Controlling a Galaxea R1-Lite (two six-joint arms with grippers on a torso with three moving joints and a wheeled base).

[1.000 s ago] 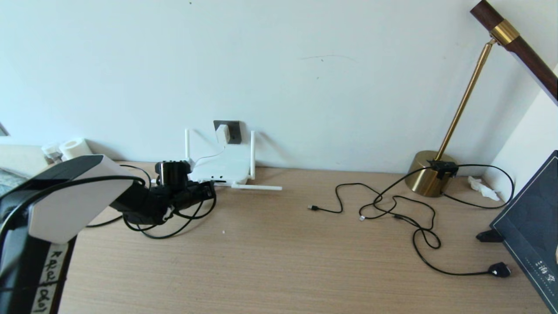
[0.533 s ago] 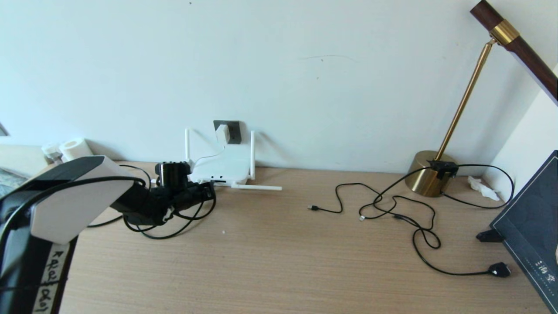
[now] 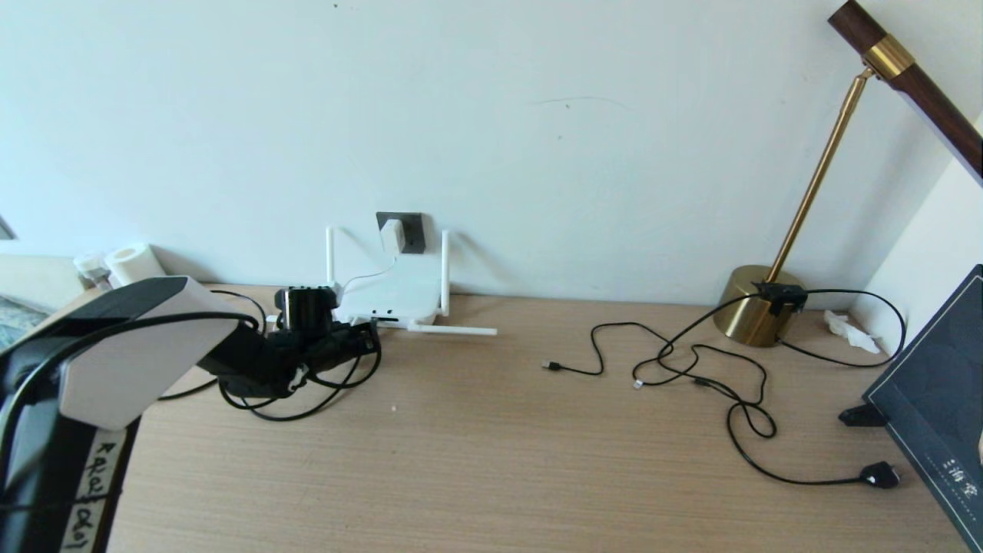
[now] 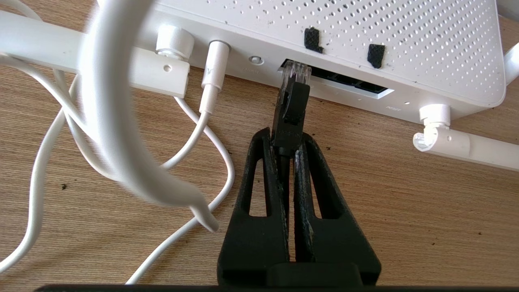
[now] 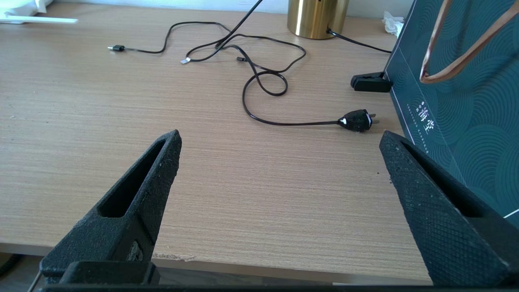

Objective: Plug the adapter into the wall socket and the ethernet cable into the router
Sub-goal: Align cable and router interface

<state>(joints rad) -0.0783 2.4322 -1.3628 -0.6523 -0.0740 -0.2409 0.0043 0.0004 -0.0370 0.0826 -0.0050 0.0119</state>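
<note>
My left gripper (image 4: 287, 140) was clamped tight on the black plug of the ethernet cable (image 4: 290, 105), low over the bench (image 3: 491, 461) near its back edge, toward the left end. The plug's clear tip sat right at the mouth of the dark slot in the router's (image 4: 365, 36) front edge; whether it was seated inside I could not tell. The rest of the black cable looped on the bench under my left wrist (image 3: 307, 384).

The router lay flat against the wall at the bench's back edge, two antennas upright and one lying along the bench to its right. A thin white cord (image 4: 211, 101) was plugged into the router beside the slot. Above the router, the adapter (image 3: 392, 234) sat in the wall socket (image 3: 411, 230).

My right gripper (image 5: 279, 170) hung with its jaws spread wide and holding nothing, at the bench's front edge toward the right end. Before it lay thin black cables (image 5: 259, 73) in loose tangles, a brass lamp base (image 5: 316, 18) near the back edge, and a dark teal bag (image 5: 458, 101) at the right edge.
</note>
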